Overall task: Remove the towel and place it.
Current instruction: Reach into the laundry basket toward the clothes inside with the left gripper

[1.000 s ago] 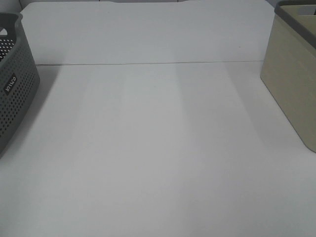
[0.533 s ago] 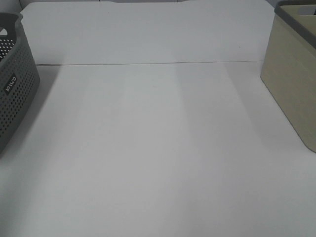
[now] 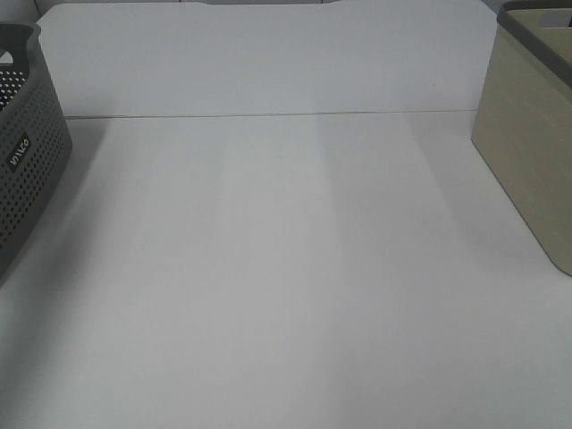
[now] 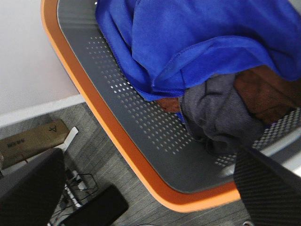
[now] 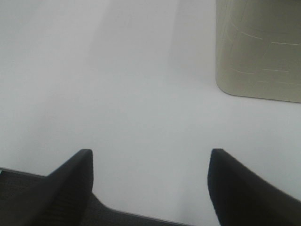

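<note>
The towel (image 4: 197, 42), royal blue and plush, lies bunched in a grey perforated basket (image 4: 141, 127) with an orange rim. It rests on a dark grey cloth (image 4: 216, 113) and a brown cloth (image 4: 268, 92). My left gripper (image 4: 146, 162) hovers above the basket's corner, open wide, its dark fingers (image 4: 28, 188) clear of the cloths. My right gripper (image 5: 150, 160) is open over bare white table (image 5: 117, 84), holding nothing. In the exterior high view neither gripper shows and the towel is out of sight.
A grey perforated basket (image 3: 22, 161) stands at the table's left edge and a beige basket (image 3: 527, 152) at the right edge, also seen as the beige basket (image 5: 258, 47). A seam (image 3: 268, 115) crosses the white table. Below the left wrist, floor clutter and a cardboard box (image 4: 33, 141).
</note>
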You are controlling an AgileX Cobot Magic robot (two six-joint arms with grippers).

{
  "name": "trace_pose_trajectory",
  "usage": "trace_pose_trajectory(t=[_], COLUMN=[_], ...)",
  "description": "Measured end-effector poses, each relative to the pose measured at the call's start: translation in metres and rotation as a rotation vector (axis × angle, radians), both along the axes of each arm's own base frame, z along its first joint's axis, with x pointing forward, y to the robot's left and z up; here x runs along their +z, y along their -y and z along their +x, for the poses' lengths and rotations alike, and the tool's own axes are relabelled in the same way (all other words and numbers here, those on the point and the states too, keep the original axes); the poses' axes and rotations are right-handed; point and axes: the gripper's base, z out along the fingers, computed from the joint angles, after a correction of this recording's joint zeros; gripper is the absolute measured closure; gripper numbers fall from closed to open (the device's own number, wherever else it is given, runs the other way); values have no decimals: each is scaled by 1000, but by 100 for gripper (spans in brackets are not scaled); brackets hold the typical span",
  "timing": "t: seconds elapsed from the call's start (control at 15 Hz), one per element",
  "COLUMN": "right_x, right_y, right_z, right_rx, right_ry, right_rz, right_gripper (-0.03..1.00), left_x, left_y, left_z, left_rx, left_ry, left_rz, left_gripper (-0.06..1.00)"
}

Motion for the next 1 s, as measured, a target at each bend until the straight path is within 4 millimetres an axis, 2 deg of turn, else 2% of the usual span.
trace_pose_trajectory(t=[0.07,0.2,0.27,0.47,0.67,0.87,1.0], right_x=[0,0,0,0,0,0,0], right_y=[0,0,0,0,0,0,0], right_z=[0,0,0,0,0,0,0], right_rx=[0,0,0,0,0,0,0], right_ry=[0,0,0,0,0,0,0], right_rz=[0,0,0,0,0,0,0], right_gripper=[28,28,28,28,28,28,28], left_x=[-28,-62,-77,-117,-128,-140,-157], left_y=[-3,-4,-7,-35,-59,-63,-64], left_z=[53,93,105,118,116,120,126], left_rx=[-93,-165,-188,-161,-145,-196,-211], left_ry=[-96,-184,-227,-344,-395,-426,-464], left_rz=[59,87,100,90,90,109,106], left_gripper=[5,5,5,5,5,8,10])
